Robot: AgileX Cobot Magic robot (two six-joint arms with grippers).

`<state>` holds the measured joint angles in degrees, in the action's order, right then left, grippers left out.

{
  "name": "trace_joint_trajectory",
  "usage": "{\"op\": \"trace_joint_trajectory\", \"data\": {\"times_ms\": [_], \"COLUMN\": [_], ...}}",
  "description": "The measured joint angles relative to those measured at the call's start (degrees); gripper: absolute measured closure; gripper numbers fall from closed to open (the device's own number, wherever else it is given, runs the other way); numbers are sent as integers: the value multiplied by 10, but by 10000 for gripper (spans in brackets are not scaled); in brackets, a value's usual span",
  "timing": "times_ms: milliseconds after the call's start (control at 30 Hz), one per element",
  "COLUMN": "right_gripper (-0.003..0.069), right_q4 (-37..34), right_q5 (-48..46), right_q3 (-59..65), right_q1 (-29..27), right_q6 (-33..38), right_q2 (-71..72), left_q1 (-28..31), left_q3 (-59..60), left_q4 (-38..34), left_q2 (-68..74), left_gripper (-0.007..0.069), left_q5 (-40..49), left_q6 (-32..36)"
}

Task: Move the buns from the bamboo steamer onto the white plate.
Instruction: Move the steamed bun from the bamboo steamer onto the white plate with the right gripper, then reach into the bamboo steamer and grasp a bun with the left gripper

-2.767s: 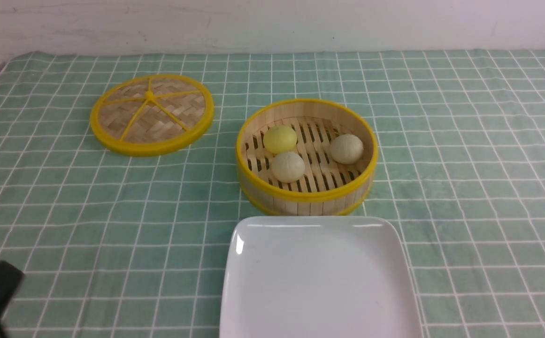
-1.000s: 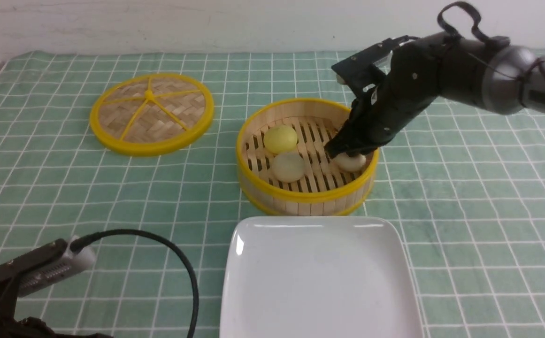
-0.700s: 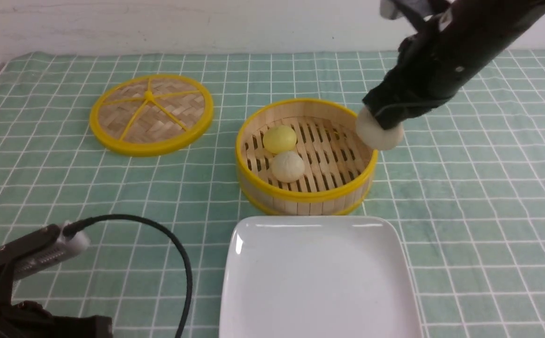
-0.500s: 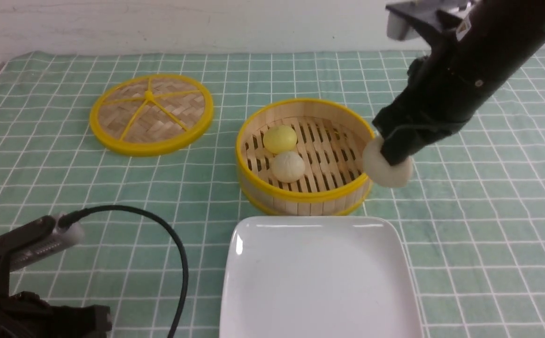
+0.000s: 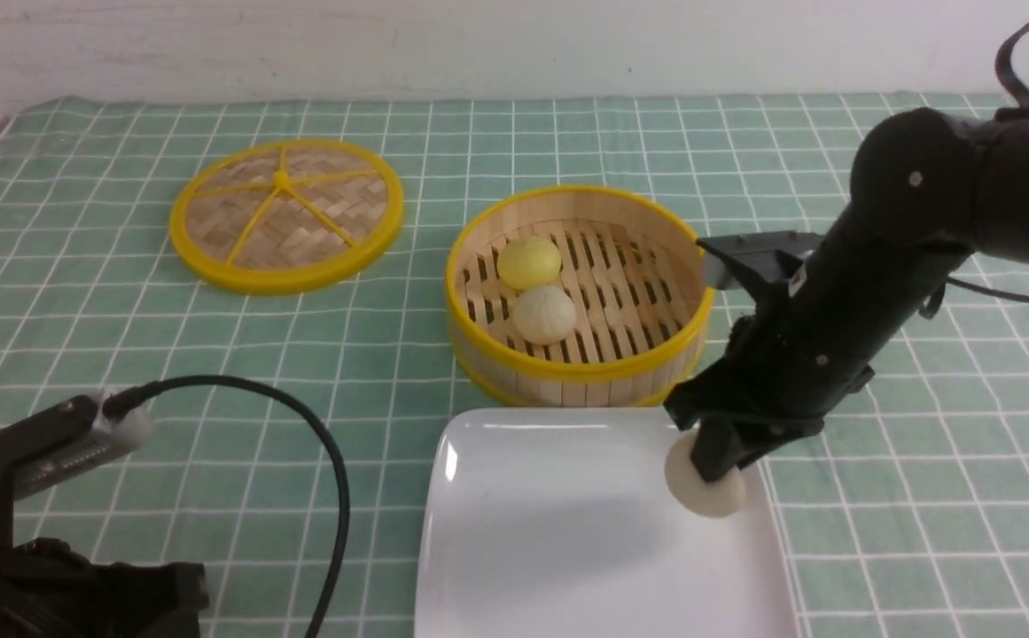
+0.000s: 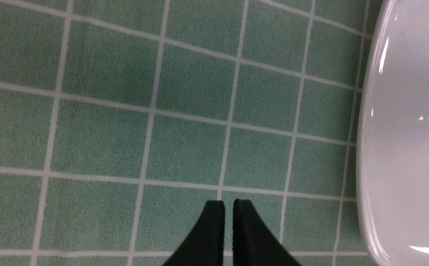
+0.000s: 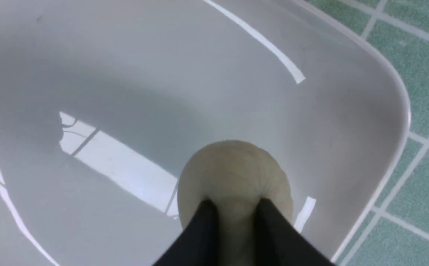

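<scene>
My right gripper is shut on a beige-white bun, held over the far right corner of the white plate. In the right wrist view the two fingers pinch the bun above the plate; whether it touches the plate I cannot tell. The bamboo steamer behind the plate holds the pale yellow bun and another beige-white bun. My left gripper is shut with nothing in it, over the green cloth beside the plate's rim.
The flat woven lid with yellow spokes lies at the far left on the green checked tablecloth. My left arm with its black cable sits low at the near left corner.
My right arm lifted a beige-white bun out of the steamer, then carried it toward me and down over the plate's far right corner. The left arm moved down.
</scene>
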<state>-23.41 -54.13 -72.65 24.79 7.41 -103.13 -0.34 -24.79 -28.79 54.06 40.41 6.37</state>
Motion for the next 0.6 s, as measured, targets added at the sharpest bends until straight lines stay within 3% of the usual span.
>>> {"op": "trace_joint_trajectory", "data": {"times_ms": [100, 200, 300, 467, 600], "right_gripper": [400, 277, 214, 176, 178], "right_q4": [0, 0, 1, 6, 8], "right_q5": [2, -19, -67, -142, -147], "right_q3": [0, -5, -28, -84, -109], "right_q1": [0, 0, 0, 0, 0], "right_q6": [0, 0, 3, 37, 50], "right_q2": [-9, -15, -15, -15, -10], "left_q1": [0, 0, 0, 0, 0], "left_q3": [0, 0, 0, 0, 0], "left_q4": [0, 0, 0, 0, 0], "left_q2": [0, 0, 0, 0, 0], "left_gripper": [556, 554, 552, 550, 550], "left_q5": [-2, -4, -4, -4, -4], "left_q6": [0, 0, 0, 0, 0]}}
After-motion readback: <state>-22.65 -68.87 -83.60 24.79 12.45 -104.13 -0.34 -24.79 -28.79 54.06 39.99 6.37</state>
